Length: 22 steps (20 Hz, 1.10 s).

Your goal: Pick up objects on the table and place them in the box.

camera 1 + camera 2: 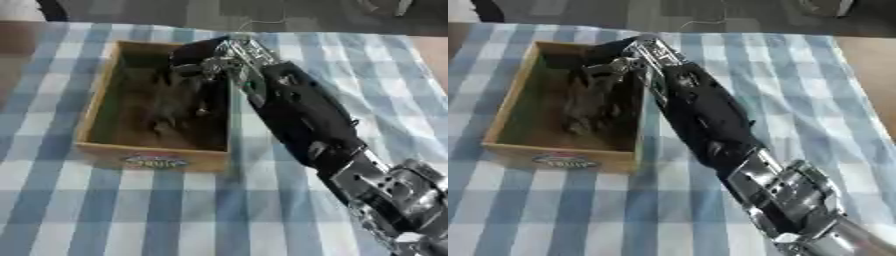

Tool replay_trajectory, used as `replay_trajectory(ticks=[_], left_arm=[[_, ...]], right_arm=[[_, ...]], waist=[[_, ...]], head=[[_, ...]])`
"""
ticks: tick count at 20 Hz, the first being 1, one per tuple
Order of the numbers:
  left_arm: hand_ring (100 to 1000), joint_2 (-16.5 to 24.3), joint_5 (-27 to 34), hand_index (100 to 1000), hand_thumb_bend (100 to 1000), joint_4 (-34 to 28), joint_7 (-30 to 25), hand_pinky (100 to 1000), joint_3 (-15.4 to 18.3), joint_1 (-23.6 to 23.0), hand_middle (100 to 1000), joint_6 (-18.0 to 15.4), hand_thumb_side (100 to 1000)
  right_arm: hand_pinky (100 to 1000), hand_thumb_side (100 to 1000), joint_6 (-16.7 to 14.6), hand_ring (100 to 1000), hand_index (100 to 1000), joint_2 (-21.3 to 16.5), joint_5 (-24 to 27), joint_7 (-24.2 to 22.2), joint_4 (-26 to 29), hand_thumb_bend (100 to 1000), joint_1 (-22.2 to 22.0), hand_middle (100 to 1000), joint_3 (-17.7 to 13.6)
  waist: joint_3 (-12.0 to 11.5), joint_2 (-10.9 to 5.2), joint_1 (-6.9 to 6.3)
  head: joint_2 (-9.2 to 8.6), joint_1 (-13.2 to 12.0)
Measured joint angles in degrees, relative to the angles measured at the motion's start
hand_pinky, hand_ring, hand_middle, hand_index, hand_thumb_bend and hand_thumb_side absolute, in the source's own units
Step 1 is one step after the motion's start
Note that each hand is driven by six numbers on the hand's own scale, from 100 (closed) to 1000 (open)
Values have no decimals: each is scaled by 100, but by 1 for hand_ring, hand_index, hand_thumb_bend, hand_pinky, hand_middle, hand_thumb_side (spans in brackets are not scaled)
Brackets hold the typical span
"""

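Note:
A shallow wooden box [91,116] with a printed label on its front wall stands on the checked cloth at the left. My right arm [302,117] crosses from the lower right corner up to the box's far right corner. Its hand [591,97] is inside the box, dark fingers stretched out and pointing down toward the box floor, open. A grey, furry-looking object lies under them on the box floor. My left hand shows in neither view.
A blue and white checked cloth [131,215] covers the table. Bare tabletop shows at the right edge [872,65]. Beyond the table's far edge lie a grey floor and a thin cable [262,21].

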<state>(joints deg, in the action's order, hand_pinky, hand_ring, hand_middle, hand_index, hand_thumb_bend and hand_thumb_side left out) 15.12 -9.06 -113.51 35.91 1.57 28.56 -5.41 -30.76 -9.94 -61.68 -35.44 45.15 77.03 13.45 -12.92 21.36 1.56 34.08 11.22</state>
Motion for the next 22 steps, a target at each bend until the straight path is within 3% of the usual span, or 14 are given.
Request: replay_trajectory(ticks=[8, 22], left_arm=[[840, 0, 0, 787, 100, 0, -9, 833, -6, -26, 784, 5, 619], [837, 0, -7, 787, 100, 0, -2, 832, 5, -47, 782, 9, 618]], right_arm=[[917, 183, 96, 955, 938, -194, 522, -96, 508, 471, 16, 739, -44], [886, 219, 386, 918, 875, -983, 2401, -386, 2324, 430, -264, 653, -145]], waist=[[34, -61, -39], [181, -153, -164]], head=[[11, -26], [101, -184]])
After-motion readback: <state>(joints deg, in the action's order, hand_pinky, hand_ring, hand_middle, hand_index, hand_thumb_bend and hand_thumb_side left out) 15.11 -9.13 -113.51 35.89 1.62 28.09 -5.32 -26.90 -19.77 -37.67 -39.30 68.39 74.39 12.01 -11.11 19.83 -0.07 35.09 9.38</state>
